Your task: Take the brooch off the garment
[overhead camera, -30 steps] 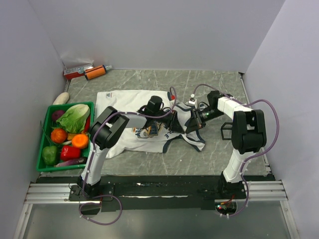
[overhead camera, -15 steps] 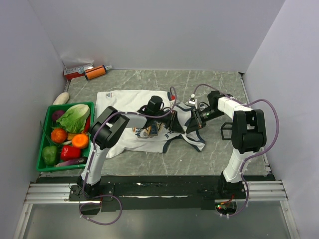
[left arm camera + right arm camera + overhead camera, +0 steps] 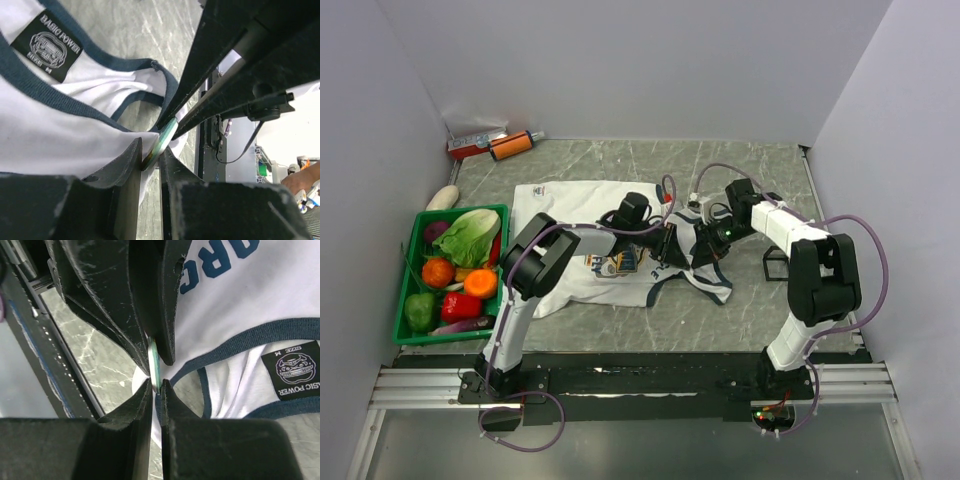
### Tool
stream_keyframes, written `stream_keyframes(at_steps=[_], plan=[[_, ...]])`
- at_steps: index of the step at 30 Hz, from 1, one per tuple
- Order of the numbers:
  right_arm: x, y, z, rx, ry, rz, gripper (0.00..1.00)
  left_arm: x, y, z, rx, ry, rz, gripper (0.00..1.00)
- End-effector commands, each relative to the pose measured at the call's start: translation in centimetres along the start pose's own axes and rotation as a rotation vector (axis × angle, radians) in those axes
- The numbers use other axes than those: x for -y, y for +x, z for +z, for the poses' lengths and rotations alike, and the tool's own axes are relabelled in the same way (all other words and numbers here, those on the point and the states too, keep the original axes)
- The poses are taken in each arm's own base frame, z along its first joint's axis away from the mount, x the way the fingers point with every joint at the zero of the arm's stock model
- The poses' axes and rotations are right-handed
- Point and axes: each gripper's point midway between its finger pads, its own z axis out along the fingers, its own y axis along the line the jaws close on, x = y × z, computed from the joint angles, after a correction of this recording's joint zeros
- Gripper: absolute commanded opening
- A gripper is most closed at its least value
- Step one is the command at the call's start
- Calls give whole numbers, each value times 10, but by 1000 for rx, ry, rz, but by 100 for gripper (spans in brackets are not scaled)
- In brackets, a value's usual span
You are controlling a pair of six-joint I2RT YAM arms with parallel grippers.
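Observation:
The garment [image 3: 570, 215], a white jersey with navy trim, lies flat mid-table and is bunched at its right end. The brooch [image 3: 164, 136] is a thin greenish disc seen edge-on, held between my grippers above the white cloth. My left gripper [image 3: 150, 155] is shut on the disc's lower edge. My right gripper [image 3: 156, 385] is shut on the opposite edge of the brooch [image 3: 154, 360]. The two grippers meet tip to tip over the bunched cloth, left gripper [image 3: 665, 240] against right gripper [image 3: 705, 235]. The disc's face is hidden.
A green basket [image 3: 408, 320] of vegetables stands at the table's left edge, with a white object [image 3: 442, 197] behind it. An orange bottle [image 3: 510, 146] and a red item [image 3: 468, 151] lie at the back left. A small black frame [image 3: 775, 265] sits right of the jersey.
My right wrist has turned a little. The left arm has barely moved.

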Motion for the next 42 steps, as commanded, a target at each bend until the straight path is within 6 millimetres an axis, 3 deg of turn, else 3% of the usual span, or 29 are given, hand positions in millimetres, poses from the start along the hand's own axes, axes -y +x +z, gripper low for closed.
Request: stream_keyframes(at_steps=[1,4,6,9,10,12,13,15,18,25,30,32,36,42], plan=[[-47,-18,1,69,-136,-68,0,-21,-14,11,60,-154,-11,1],[-51,-18,0,74,-142,-59,0,-15,-23,9,86,-132,-30,1],[-50,-18,-1,71,-144,-35,6,-3,-25,3,82,-60,-25,1],[-44,-21,-11,103,-161,33,30,23,-26,-8,94,97,30,1],[-42,-21,-13,110,-167,52,41,25,-26,-10,91,113,41,1],[-35,-22,-21,124,-149,73,52,25,-19,-11,50,124,60,1],[-33,-21,-23,122,-132,73,64,25,-18,-11,42,125,65,1],[-28,-19,-29,134,-116,61,68,27,-14,-12,33,139,77,1],[-28,-15,-31,135,-138,49,66,28,-13,-13,33,143,74,1],[-22,-14,-26,135,-137,74,46,32,-13,-14,34,178,81,1],[-19,-12,-23,126,-135,79,43,32,-13,-14,32,182,76,1],[-18,-12,-23,128,-135,82,42,32,-14,-14,33,183,79,4],[-17,-14,-22,133,-141,91,30,33,-14,-14,28,191,84,10],[-13,-18,-20,142,-145,101,19,34,-12,-14,23,203,87,20]])
